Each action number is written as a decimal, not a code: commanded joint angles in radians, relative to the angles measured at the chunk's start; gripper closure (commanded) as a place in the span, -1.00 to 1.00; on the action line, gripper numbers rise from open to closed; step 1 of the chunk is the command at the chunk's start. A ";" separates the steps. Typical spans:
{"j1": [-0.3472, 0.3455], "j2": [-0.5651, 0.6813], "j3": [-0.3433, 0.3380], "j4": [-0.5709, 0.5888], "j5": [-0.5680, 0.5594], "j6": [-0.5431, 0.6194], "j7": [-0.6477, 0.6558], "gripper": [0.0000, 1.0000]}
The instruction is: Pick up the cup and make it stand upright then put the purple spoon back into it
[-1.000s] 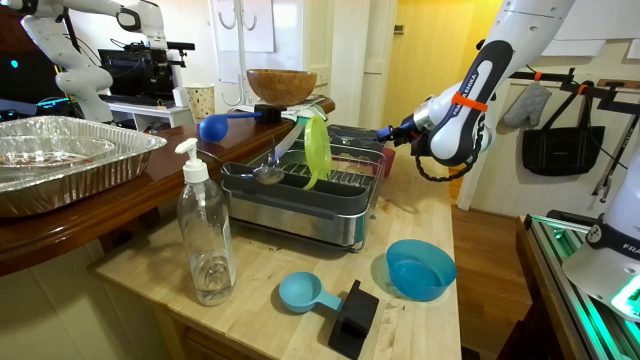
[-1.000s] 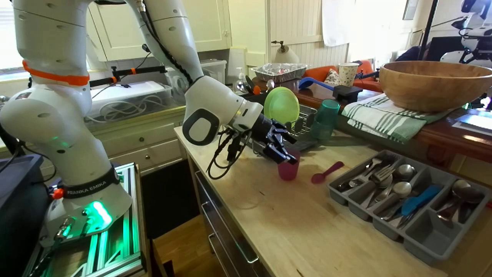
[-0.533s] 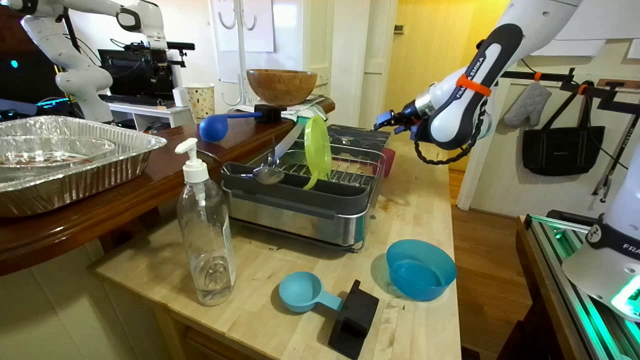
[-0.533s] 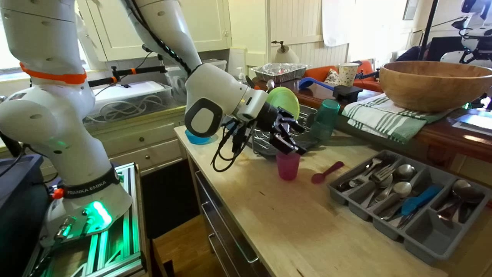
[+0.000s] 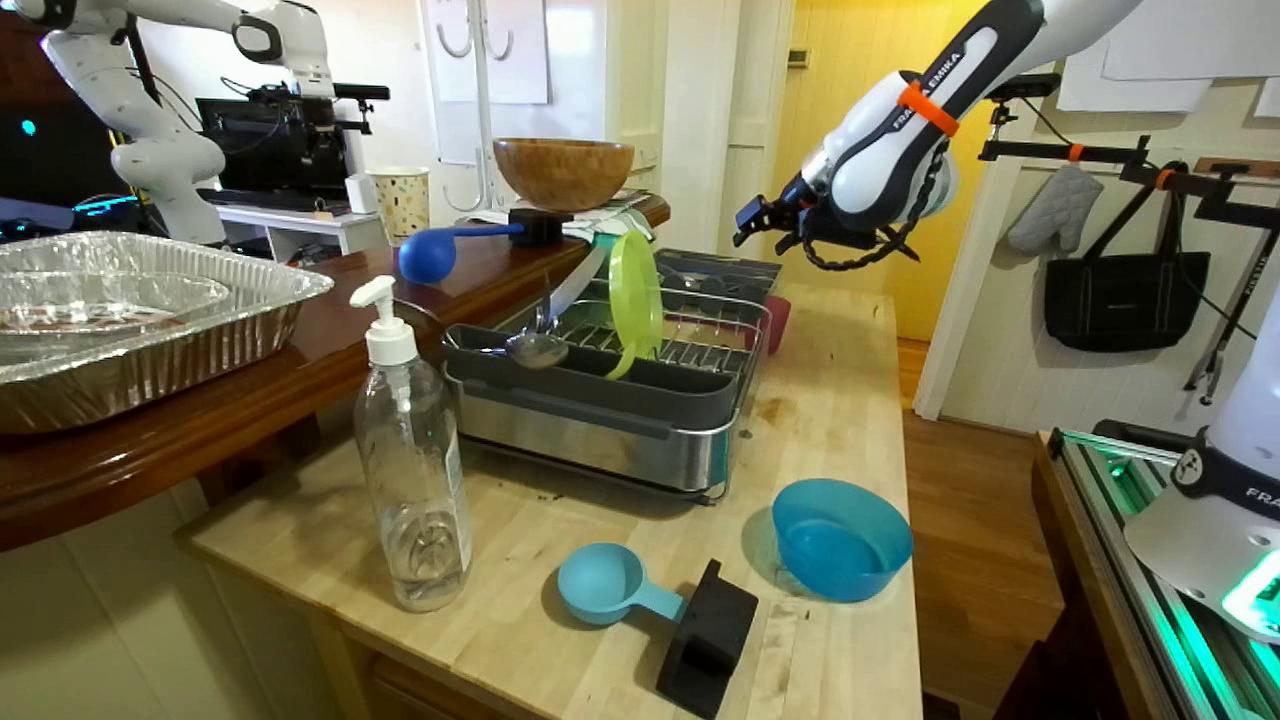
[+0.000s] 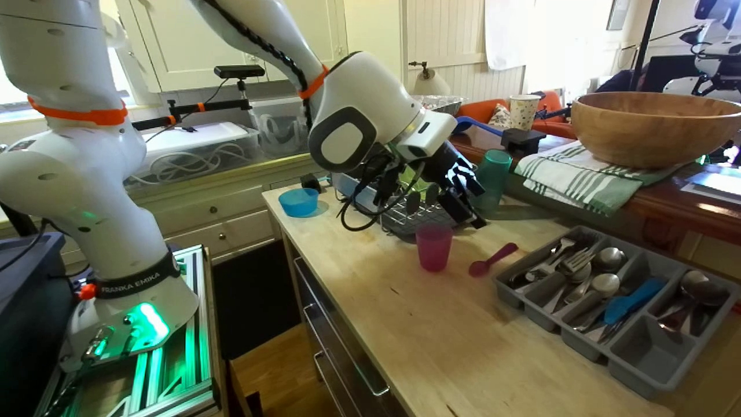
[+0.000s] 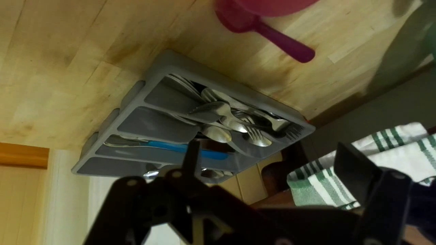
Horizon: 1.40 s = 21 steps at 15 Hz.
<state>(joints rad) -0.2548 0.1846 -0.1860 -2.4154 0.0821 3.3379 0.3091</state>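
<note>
Pale wood tops this kitchen counter point(image 6: 457, 330), where the cup point(image 6: 434, 250) already stands upright. Just beside it, not touching, lies the purple spoon point(image 6: 494, 260), scoop end toward the cup, handle slanting to the long edge nearest the wooden bowl point(image 6: 654, 130). The end effector point(image 7: 268, 148) hangs well above the counter, its 2 jaws spread, nothing between them; they aim toward the cutlery tray point(image 7: 238, 91), leaving the spoon below, off their line. I'd say it must tip down and close across that handle.

Narrow gap between cup point(image 6: 434, 249) and spoon point(image 6: 488, 263); cutlery tray point(image 6: 654, 352) near spoon; rack point(image 5: 575, 430) beside cup, clearance unclear.
</note>
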 commanded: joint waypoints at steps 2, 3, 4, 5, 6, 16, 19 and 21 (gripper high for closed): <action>-0.082 0.029 0.108 0.138 -0.012 -0.247 -0.047 -1.00; -0.112 0.039 0.156 0.169 0.020 -0.301 -0.089 -1.00; -0.014 0.006 0.049 0.109 0.035 -0.222 -0.067 -1.00; -0.025 0.010 0.071 0.130 0.039 -0.259 -0.079 -1.00; -0.031 0.016 0.084 0.143 0.043 -0.274 -0.086 -1.00; -0.014 0.084 0.036 0.212 -0.014 -0.300 -0.096 -1.00; -0.002 0.119 0.026 0.262 -0.015 -0.337 -0.133 -1.00; -0.048 0.146 0.085 0.302 -0.021 -0.374 -0.163 -1.00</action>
<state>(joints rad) -0.2782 0.2760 -0.1382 -2.1912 0.0544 3.0344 0.1970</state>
